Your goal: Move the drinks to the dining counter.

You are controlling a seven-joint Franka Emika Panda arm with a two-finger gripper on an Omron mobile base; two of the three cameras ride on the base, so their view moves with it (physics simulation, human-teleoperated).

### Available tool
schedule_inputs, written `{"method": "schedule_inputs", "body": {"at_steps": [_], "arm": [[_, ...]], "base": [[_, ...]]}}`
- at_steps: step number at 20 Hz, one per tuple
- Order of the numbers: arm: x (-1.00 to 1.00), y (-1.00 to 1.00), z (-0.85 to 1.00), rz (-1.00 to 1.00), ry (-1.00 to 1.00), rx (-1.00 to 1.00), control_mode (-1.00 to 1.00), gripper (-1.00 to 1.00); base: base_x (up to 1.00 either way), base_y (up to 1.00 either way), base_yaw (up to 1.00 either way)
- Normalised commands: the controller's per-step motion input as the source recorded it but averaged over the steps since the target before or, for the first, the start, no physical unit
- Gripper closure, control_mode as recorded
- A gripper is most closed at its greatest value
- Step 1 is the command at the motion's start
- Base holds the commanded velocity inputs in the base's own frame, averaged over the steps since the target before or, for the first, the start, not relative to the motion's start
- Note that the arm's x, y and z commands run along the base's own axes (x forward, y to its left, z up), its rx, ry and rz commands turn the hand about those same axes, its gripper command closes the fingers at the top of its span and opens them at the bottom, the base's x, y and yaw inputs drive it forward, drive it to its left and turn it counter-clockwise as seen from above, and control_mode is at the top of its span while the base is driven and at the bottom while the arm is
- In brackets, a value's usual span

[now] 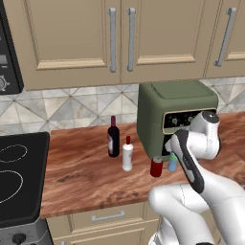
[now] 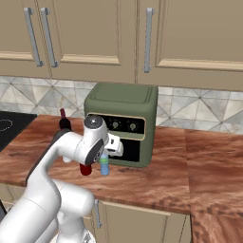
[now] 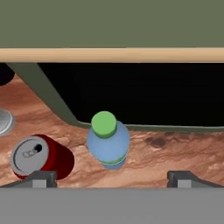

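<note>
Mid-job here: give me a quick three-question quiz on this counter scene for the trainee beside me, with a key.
1. True or false: the claw is shut on the blue bottle.
2. Which drink stands right beside the blue bottle? A) wine bottle B) red can C) white bottle
3. What green appliance stands just behind the blue bottle and the red can?

Key:
1. False; the claw is open above the bottle, its fingertips apart on either side, holding nothing.
2. B.
3. A boxy green appliance with knobs on its front, on the wood counter.
</note>
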Motion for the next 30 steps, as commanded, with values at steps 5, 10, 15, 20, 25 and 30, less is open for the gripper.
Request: {"method": "schedule_inputs", "body": {"at_steps": [5, 10, 15, 20, 25, 30], "arm": [[0.2, 0.0, -0.08, 0.0, 0.0, 0.0, -1.0, -1.0], [0.17, 0.0, -0.07, 0.0, 0.0, 0.0, -1.0, -1.0], [0.14, 0.0, -0.11, 0.0, 0.0, 0.0, -1.0, -1.0], [0.06, 0.05, -0.2, 0.0, 0.0, 0.0, -1.0, -1.0], [0.06, 0.06, -0.28, 0.0, -0.01, 0.0, -1.0, 1.0], [0.04, 0.03, -0.2, 0.0, -0.02, 0.0, -1.0, 1.0]], "base": [[0.0, 0.0, 0.0], [0.0, 0.0, 0.0], [0.0, 0.0, 0.0], [0.0, 0.0, 0.0], [0.0, 0.0, 0.0], [0.0, 0.0, 0.0]]}}
